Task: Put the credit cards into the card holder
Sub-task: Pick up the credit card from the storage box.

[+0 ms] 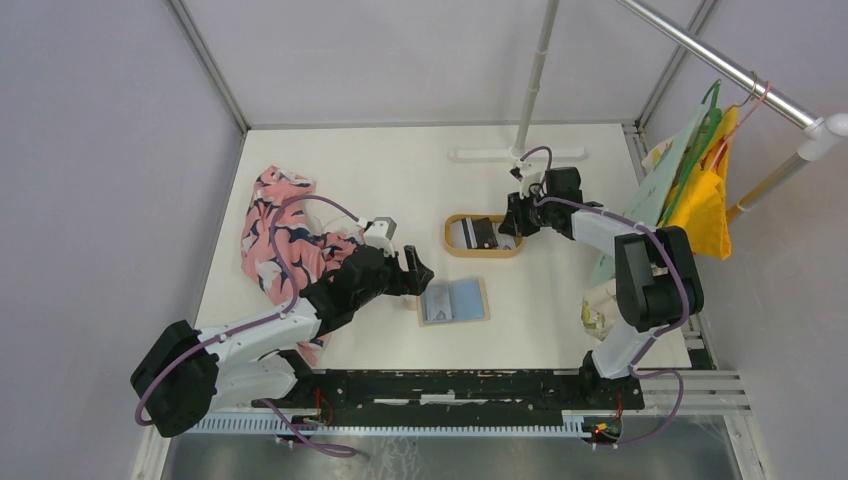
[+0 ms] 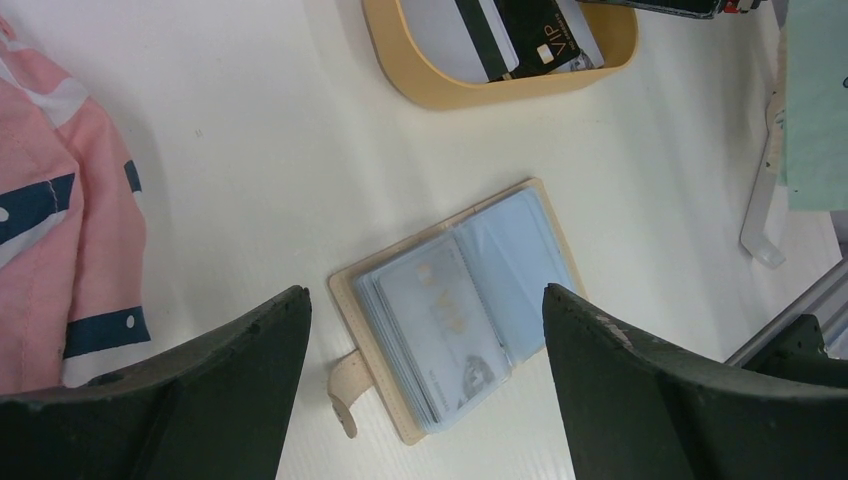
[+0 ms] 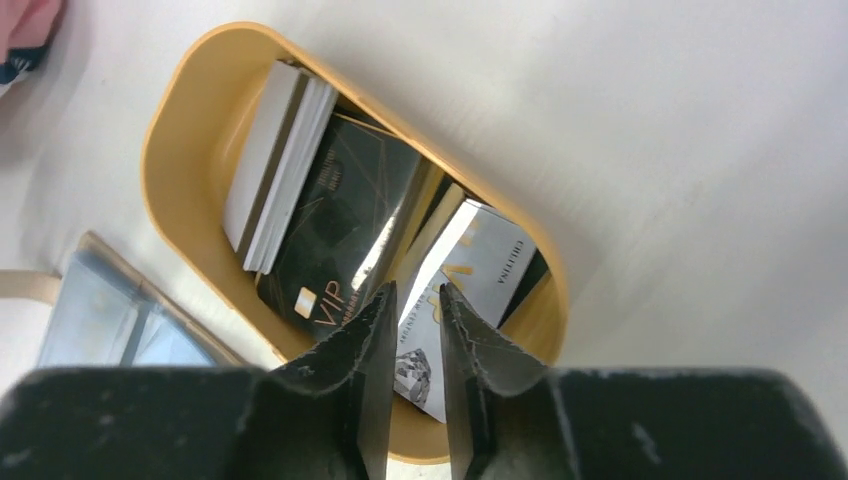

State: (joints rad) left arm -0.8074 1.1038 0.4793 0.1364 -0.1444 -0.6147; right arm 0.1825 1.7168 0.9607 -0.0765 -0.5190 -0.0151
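Top view: I see the card holder (image 1: 453, 300) lying open on the surface (image 1: 400, 170), just beside the left jaws. Behind it, the oval tray (image 1: 448, 236) holds the credit cards (image 1: 475, 233), with the right jaws at its right end. A pink patterned cloth (image 1: 280, 240) lies to the left. Left wrist view: the left jaws stand wide apart with nothing held, above the card holder (image 2: 450, 310), whose tan tab (image 2: 345, 385) points toward me. Right wrist view: the right jaws are nearly closed, a narrow gap left, reaching into the tray (image 3: 165, 150). They straddle the edge of a tilted silvery card (image 3: 480, 260) beside a dark card (image 3: 340, 220); I cannot tell whether they pinch it.
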